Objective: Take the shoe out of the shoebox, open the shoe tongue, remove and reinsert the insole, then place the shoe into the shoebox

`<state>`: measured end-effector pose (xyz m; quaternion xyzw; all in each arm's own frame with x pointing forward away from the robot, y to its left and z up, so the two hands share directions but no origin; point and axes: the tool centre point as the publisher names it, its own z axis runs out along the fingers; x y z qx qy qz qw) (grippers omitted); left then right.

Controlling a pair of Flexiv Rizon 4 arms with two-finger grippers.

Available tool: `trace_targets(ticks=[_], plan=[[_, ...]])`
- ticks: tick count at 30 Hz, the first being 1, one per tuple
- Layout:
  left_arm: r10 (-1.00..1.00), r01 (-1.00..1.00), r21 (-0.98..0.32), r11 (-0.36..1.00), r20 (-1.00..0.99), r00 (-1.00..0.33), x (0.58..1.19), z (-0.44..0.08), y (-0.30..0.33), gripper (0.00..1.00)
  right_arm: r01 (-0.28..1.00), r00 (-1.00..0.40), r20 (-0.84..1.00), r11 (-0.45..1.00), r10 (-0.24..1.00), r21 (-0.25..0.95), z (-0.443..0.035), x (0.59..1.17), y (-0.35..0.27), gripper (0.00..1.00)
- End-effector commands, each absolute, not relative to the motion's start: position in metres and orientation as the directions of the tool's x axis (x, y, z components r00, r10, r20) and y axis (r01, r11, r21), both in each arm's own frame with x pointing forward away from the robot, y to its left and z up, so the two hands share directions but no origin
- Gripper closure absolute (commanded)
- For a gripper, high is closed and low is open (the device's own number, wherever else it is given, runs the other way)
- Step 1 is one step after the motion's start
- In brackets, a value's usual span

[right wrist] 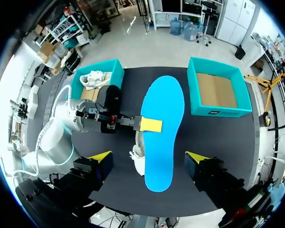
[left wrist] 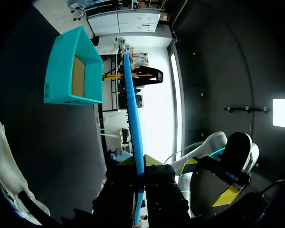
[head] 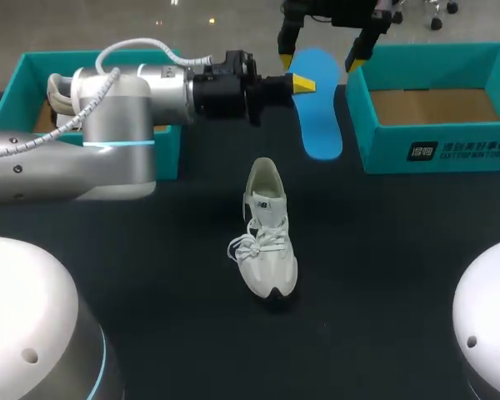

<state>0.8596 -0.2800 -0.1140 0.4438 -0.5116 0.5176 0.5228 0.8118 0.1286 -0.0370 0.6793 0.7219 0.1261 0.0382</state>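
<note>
flat bright-blue insole (head: 321, 125) pinched by left end effector (head: 301, 83).

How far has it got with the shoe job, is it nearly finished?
Roughly halfway. Done: the shoe stands on the table, outside the boxes, with its blue insole out. In hand: the left gripper is shut on the insole, holding it up below the open right gripper. Left: putting the insole back and boxing the shoe.

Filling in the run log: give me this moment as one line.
left arm: jaws shut on insole | right arm: jaws open above insole | shoe: upright on table | right shoebox: empty
</note>
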Motion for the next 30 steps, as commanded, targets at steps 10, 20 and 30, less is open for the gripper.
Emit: trace_targets(ticks=[10,20,30], plan=[[0.068,-0.994,-0.082,0.071,0.995,-0.077,0.8545,-0.1109,-0.2744,1.00,0.984,-0.050,-0.057,0.059,0.997,0.170,-0.0404,0.8232,0.1374,0.00],[0.063,-0.993,-0.089,0.072,0.994,-0.084,0.8508,-0.1105,-0.2728,1.00,0.986,0.021,-0.055,-0.011,0.998,0.169,-0.0441,0.8244,0.1324,0.00],[0.055,-0.994,-0.077,0.075,0.996,-0.073,0.8506,-0.1106,-0.2729,1.00,0.986,0.021,-0.055,-0.011,0.998,0.169,-0.0441,0.8244,0.1324,0.00]])
